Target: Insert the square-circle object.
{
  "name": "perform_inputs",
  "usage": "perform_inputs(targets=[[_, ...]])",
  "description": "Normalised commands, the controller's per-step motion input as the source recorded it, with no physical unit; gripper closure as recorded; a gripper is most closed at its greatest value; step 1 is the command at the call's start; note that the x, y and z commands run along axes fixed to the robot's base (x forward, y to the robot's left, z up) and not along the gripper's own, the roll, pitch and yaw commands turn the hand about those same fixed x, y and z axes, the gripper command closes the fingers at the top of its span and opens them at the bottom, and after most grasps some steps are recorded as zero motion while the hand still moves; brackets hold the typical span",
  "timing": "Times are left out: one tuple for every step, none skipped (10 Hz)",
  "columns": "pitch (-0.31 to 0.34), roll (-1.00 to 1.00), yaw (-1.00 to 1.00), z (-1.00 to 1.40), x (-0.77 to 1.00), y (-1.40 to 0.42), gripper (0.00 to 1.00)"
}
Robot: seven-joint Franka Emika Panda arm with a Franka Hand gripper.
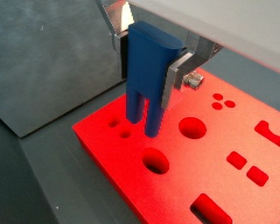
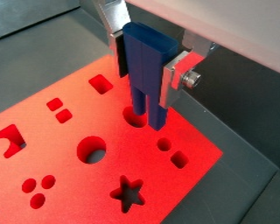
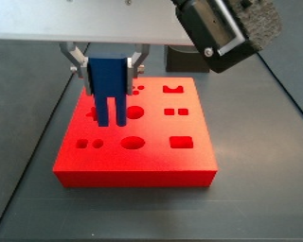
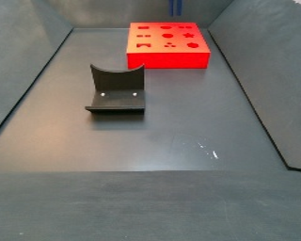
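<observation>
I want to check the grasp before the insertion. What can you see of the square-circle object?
The square-circle object is a small blue piece of plastic look: a blocky top with two long parallel legs. It hangs upright, legs down, its top clamped between the silver fingers of the tool. It is over the red block, and its leg tips still hang in the air above the block's face.

A red block (image 4: pixel 167 47) with shaped holes in its top lies flat near the far edge of the dark counter (image 4: pixel 140 141). A dark curved holder (image 4: pixel 117 90) sits well apart from it, nearer the left edge. The gripper is out of this view.
</observation>
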Motion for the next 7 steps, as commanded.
perform_inputs(targets=[[-0.139, 0.04, 0.0, -0.74, -0.26, -0.08, 1.0], [-0.09, 0.0, 0.0, -0.08, -0.07, -0.01, 1.0], [-0.007, 0.0, 0.0, -0.06, -0.01, 0.0, 1.0], [-0.05, 0.19, 0.0, -0.1, -0.55, 0.0, 1.0], [-0.02, 0.08, -0.02, 0.0, -0.17, -0.01, 1.0], [0.0, 0.0, 0.0, -0.02, 0.0, 0.0, 1.0], [0.0, 0.11, 0.0, -0.49, -0.01, -0.09, 1.0]])
